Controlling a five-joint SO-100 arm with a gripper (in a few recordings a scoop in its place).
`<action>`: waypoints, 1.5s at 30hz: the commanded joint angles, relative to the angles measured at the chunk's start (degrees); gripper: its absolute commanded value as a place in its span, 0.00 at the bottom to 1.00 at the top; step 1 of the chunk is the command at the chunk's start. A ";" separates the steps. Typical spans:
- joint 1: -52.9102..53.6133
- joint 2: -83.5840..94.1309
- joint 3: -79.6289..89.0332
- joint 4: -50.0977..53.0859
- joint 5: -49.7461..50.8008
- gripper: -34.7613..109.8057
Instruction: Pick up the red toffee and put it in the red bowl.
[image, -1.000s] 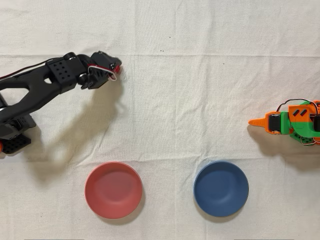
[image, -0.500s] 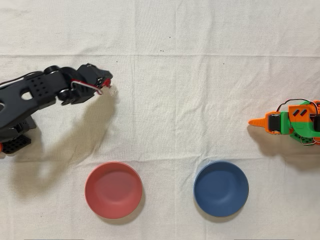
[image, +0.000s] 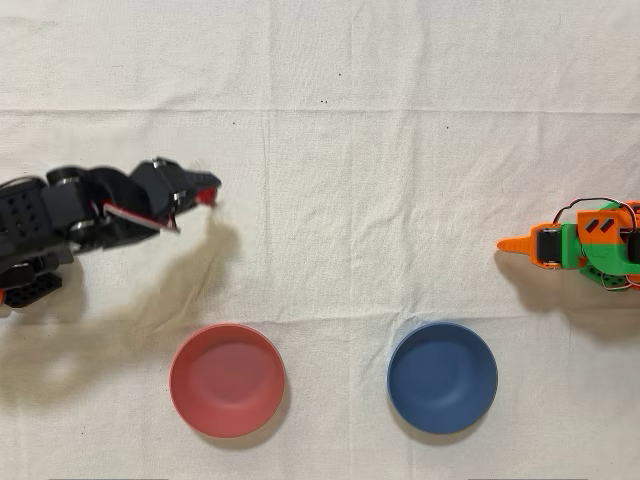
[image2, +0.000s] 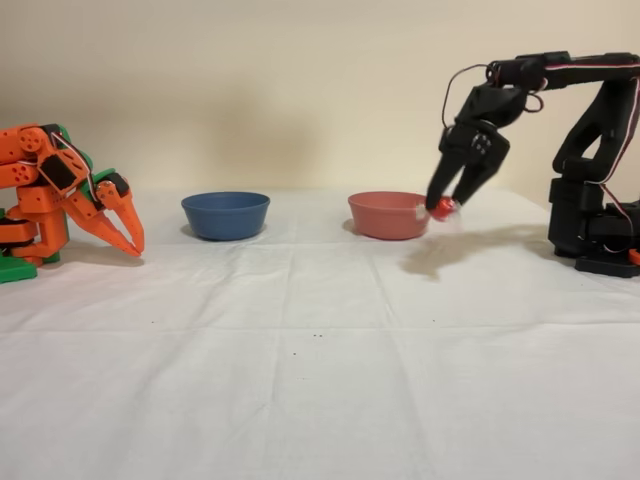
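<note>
toffee (image2: 441, 209) clamped between my gripper's (image2: 444, 207) fingertips, lifted clear of the cloth (image2: 320, 360), red foil showing at the tips with a bit of clear wrapper sticking out. in the overhead view the gripper (image: 205, 193) sits at left, pointing right, with a red speck of toffee (image: 207, 198) at the tip. red bowl (image: 227, 379) is near the bottom edge there, below and slightly right of the gripper, well apart from it. blue bowl (image: 442, 377) further right, not my target. in the fixed view the red bowl (image2: 388, 215) is just left of the gripper, but that's depth fooling me, it isn't over the bowl yet. holding high makes sense, keeps the wrapper ends off the cloth and clears the rim. i judge pick done, carry step in hand; next i need to swing toward the red bowl, then part the fingers above it. grip is only on the tips, so it could slip. orange arm (image: 580, 243) idle at right.
</note>
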 joint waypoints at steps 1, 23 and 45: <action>4.48 4.48 -8.26 3.08 -3.25 0.32; 24.87 5.89 -20.13 3.96 -11.69 0.32; 43.07 7.03 -1.67 -14.06 -20.13 0.32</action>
